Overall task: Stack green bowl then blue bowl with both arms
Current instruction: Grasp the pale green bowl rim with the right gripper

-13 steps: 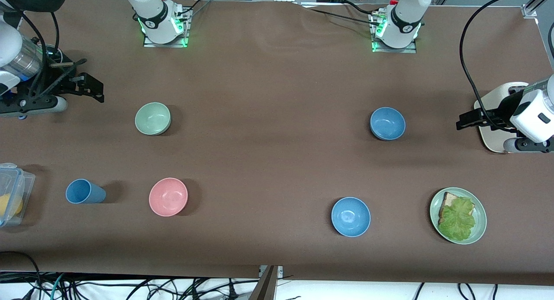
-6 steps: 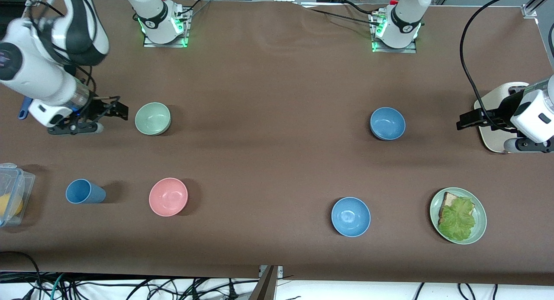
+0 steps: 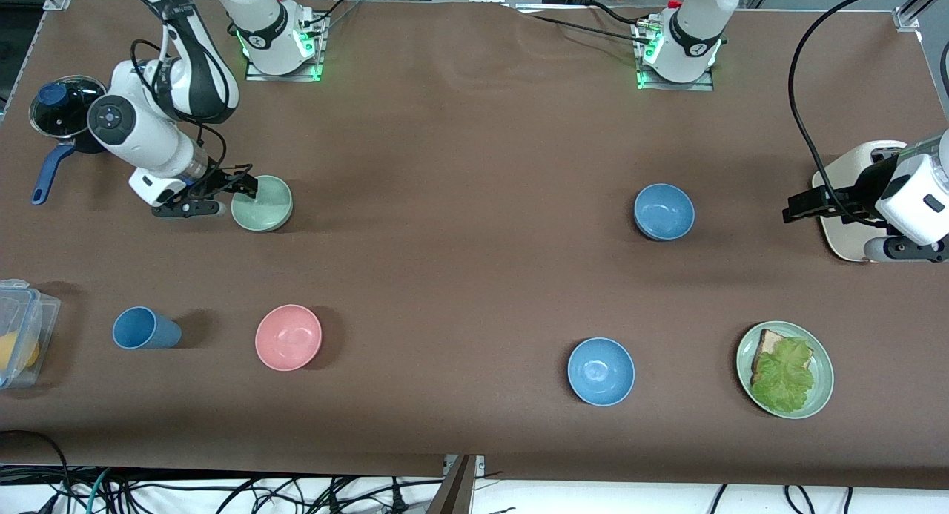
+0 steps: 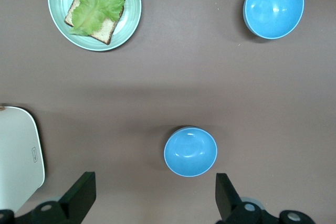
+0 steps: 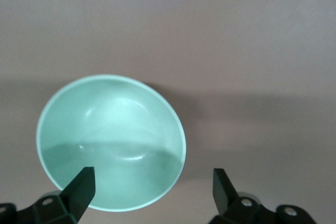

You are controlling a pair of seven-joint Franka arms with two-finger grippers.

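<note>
The green bowl (image 3: pixel 263 205) sits upright on the table toward the right arm's end; it shows at the lower left of the right wrist view (image 5: pixel 110 140). My right gripper (image 3: pixel 242 188) is open and low over the bowl's rim, one finger over the inside and the other over the table (image 5: pixel 151 195). The blue bowl (image 3: pixel 664 211) stands toward the left arm's end and shows in the left wrist view (image 4: pixel 190 151). My left gripper (image 3: pixel 792 210) (image 4: pixel 152 203) is open and empty, waiting over the table beside a white board, apart from the blue bowl.
A brighter sky-blue bowl (image 3: pixel 601 371) and a green plate with toast and lettuce (image 3: pixel 819 395) lie nearer the front camera. A pink bowl (image 3: pixel 288 337), a blue cup (image 3: pixel 144 328), a clear container (image 3: pixel 18 332), a dark pot (image 3: pixel 63 110) and the white board (image 3: pixel 841 239) are also here.
My right arm has swung in from the table's end to the green bowl, and its open gripper now sits at the bowl's rim. The left arm has not moved.
</note>
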